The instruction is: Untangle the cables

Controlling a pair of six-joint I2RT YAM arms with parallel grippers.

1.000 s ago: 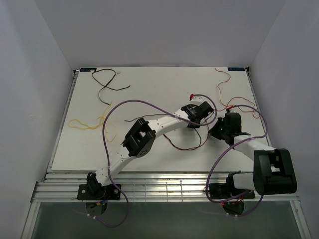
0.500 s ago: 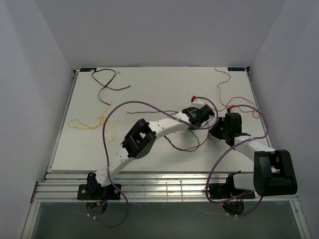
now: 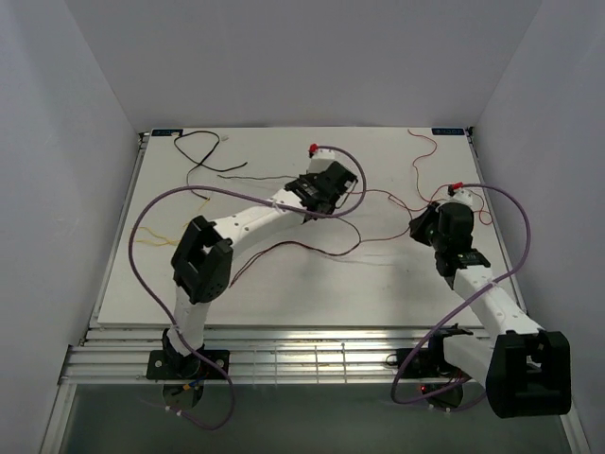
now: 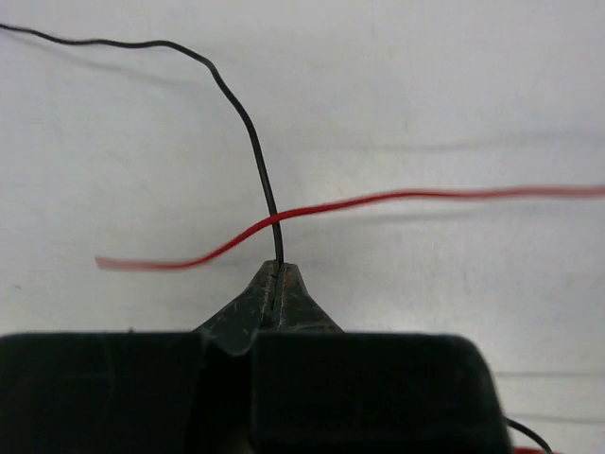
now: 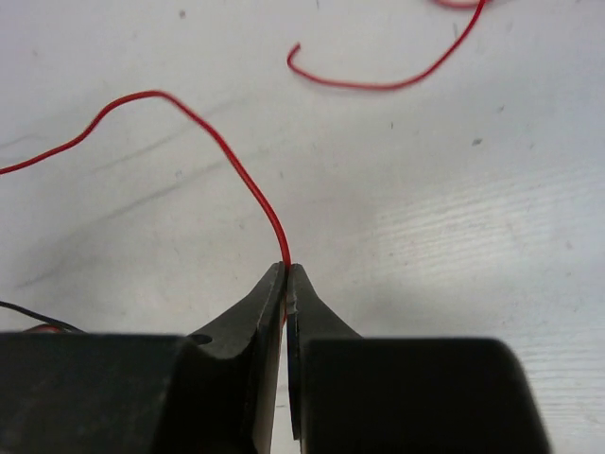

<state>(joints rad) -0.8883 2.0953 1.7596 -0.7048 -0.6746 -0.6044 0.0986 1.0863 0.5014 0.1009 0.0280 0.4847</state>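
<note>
My left gripper (image 4: 277,266) is shut on the thin black cable (image 4: 248,132), which rises from the fingertips and curves away to the upper left. A red cable (image 4: 397,197) crosses over it just beyond the tips. My right gripper (image 5: 286,268) is shut on a red cable (image 5: 213,132) that arcs off to the left. In the top view the left gripper (image 3: 308,200) is at the table's middle back and the right gripper (image 3: 419,219) is to its right. A thin red cable (image 3: 383,200) is stretched between them, and a dark cable (image 3: 284,247) loops below.
Another black cable (image 3: 202,151) lies at the back left corner, a yellow one (image 3: 149,239) by the left edge, and loose red cable (image 3: 423,159) at the back right. A free red cable end (image 5: 378,83) lies ahead of the right gripper. Thick purple arm cables (image 3: 151,213) loop over the table.
The left gripper closed on the black cable, and its arm swung left and toward the back. The right gripper drew slightly right. The tangle between them has pulled out into longer strands.
</note>
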